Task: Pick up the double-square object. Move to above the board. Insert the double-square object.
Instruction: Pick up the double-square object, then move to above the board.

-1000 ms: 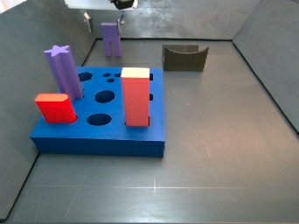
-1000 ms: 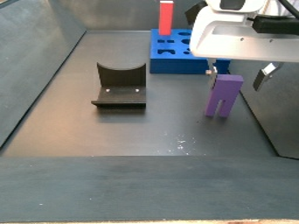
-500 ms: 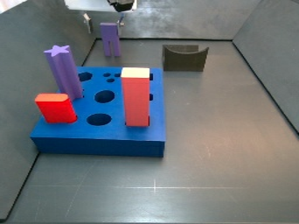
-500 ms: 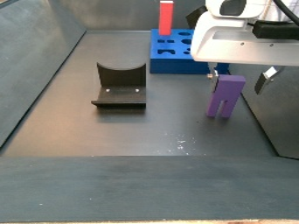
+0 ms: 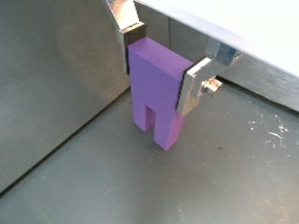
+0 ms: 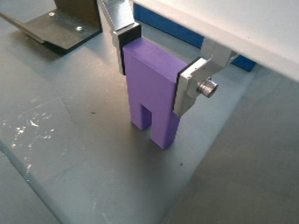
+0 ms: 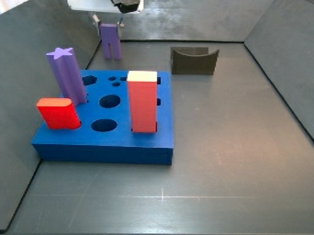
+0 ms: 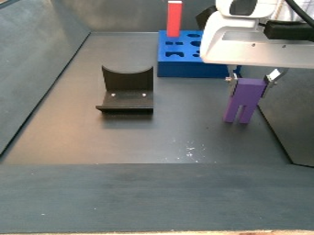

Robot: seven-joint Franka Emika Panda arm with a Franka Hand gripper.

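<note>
Gripper closed since 0.1 s ago: the double-square object (image 8: 244, 99) isn't lifted yet, its notched lower end still on the floor, w/ the gripper (image 8: 249, 77) clamped on its upper part. Board and other pieces unchanged.

Gripper state: narrow, closed on the double-square object (image 5: 159, 91). In both wrist views the silver fingers (image 5: 194, 83) press the prism's opposite sides near its top; the slot in its lower end (image 6: 149, 118) is below the gripper (image 6: 156, 62).

Relative to the board (image 7: 119, 138): the double-square object (image 7: 110, 39) is behind the board's far edge, apart from it, near the back wall, under the gripper (image 7: 112, 13). On the board stand a purple star-topped post (image 7: 66, 75), a short red block (image 7: 58, 113) in front of that post, and a tall red block w/ pale top (image 7: 143, 100) on the board's other side. Round and shaped holes show between them. A dark-olive U-shaped block (image 7: 194, 60) lies beyond the board's far corner, well apart from it. In a side view the board (image 8: 185, 57) is behind the gripper, the U-shaped block (image 8: 125, 89) off to the side.
</note>
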